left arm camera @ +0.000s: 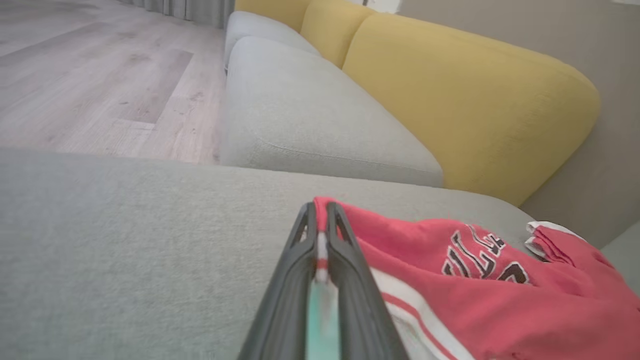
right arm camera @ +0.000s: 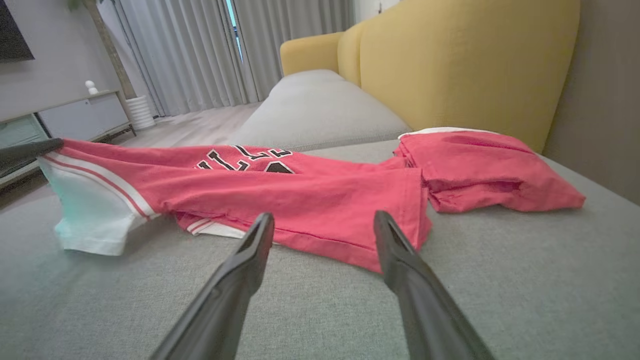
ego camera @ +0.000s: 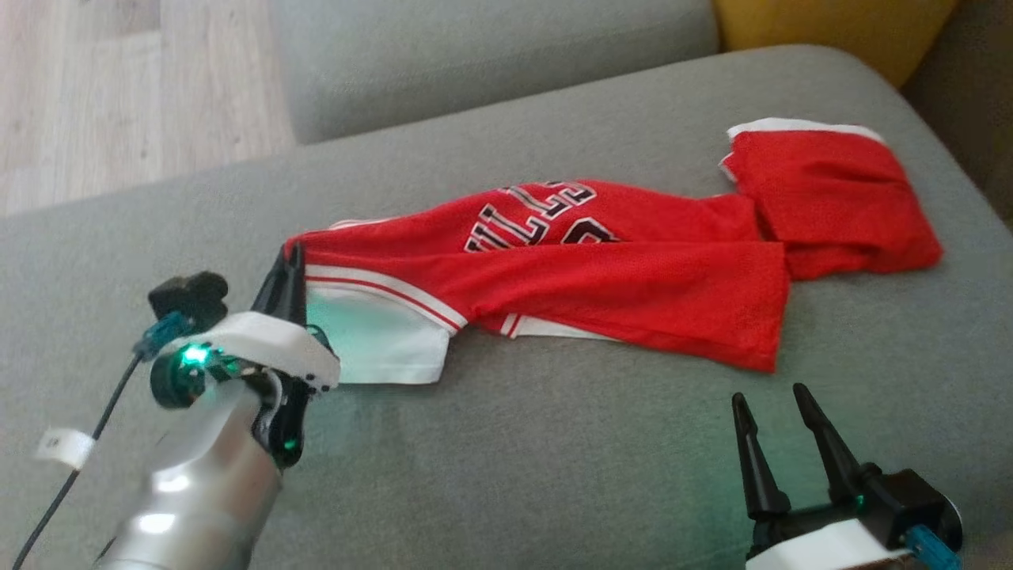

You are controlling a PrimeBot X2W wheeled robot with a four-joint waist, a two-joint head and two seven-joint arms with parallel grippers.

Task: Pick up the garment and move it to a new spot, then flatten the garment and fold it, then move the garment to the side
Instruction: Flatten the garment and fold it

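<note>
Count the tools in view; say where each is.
2. The left tool pinches the white-trimmed end of the jersey; the right tool hangs open over the grey cushion, just short of its near edge.

Bare cushion (ego camera: 554, 475) before jersey (ego camera: 617, 293) passable; yellow backrest (right arm camera: 475, 65) blocks far side.

A broad grey fabric sofa seat cushion (ego camera: 554, 443) carries everything. Directly on it lies a red mesh basketball jersey with white trim and black lettering (ego camera: 633, 277), stretched lengthwise across the cushion's far half. The jersey is crumpled and partly folded over itself. Its right end lies flat, and its left corner is raised off the fabric.
</note>
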